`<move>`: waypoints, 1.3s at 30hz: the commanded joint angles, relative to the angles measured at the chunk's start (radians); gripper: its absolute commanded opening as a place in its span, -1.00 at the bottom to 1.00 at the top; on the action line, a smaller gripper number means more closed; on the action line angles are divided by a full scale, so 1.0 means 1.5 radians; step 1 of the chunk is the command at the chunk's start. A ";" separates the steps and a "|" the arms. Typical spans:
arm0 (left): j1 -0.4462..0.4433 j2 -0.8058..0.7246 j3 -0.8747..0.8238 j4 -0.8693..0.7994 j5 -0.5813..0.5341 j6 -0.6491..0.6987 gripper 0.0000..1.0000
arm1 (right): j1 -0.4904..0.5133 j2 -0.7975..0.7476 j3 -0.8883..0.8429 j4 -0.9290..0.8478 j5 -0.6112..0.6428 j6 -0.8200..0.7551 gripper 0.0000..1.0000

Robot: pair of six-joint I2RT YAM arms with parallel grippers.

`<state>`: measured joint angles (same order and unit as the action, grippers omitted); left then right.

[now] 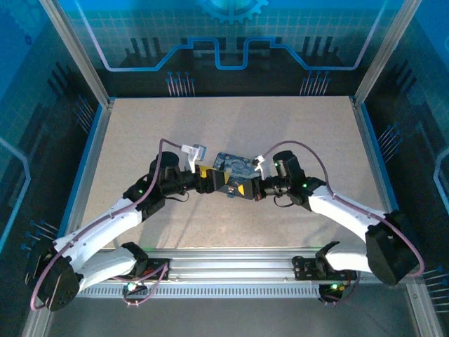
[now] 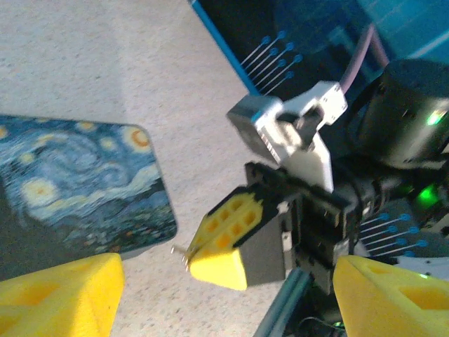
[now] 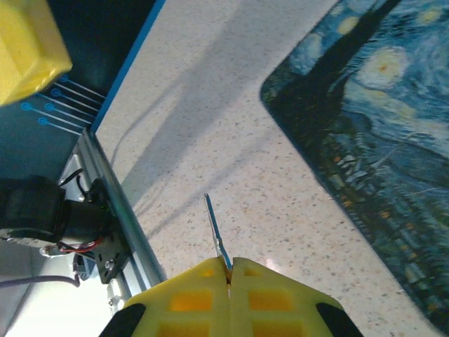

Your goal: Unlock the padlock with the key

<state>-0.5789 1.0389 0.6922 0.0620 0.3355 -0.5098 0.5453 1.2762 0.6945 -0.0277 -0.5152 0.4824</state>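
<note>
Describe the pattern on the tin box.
Swirling dark-blue night sky with yellow stars covers the tin box; clearest in left wrist view.

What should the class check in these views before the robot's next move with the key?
1. Key pinched in the right fingers: ok.
2. Key blade sticks out past the fingertips: ok.
3. Left fingers spread apart, holding nothing: ok.
4. Painted tin box lying flat on the table: ok.
5. Padlock located, keyhole facing the key: cannot tell.
6. Padlock steadied for insertion: cannot tell.
</note>
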 commanded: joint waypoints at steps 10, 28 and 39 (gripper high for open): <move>-0.004 0.066 -0.057 -0.035 -0.055 0.043 0.55 | -0.071 0.124 0.069 0.022 0.013 0.031 -0.94; -0.020 0.247 -0.031 0.033 -0.035 0.059 0.49 | -0.084 0.168 0.031 -0.003 0.044 0.038 -0.94; -0.016 0.327 0.020 0.064 -0.063 0.082 0.51 | -0.081 0.166 0.014 -0.008 0.050 0.039 -0.94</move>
<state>-0.6014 1.5066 0.6849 0.1184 0.2638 -0.4187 0.4297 1.5131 0.7525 0.0208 -0.4706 0.5354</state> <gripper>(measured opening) 0.754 0.062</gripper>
